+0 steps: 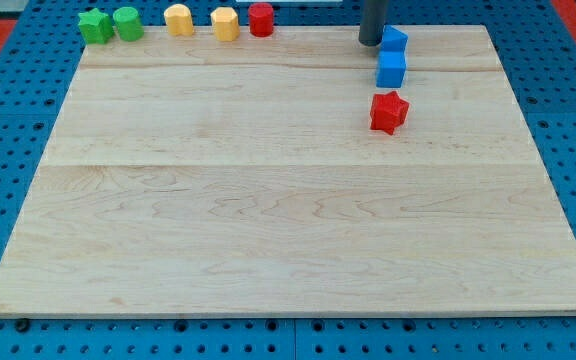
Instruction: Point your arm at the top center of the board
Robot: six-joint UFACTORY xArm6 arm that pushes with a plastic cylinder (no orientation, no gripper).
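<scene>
**Tip at board's top edge, right of centre**

While no jaws exist on this rod, my tip (371, 42) stands on the board (268, 220) at its top edge, touching the upper blue block (395, 40). Below it: blue cube (391, 69), red star (389, 112).

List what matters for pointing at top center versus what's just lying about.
Job:
my tip, at the wooden board top edge

Lying about:
green star block
green cylinder
two yellow blocks
red cylinder
two blue blocks
red star block
</scene>
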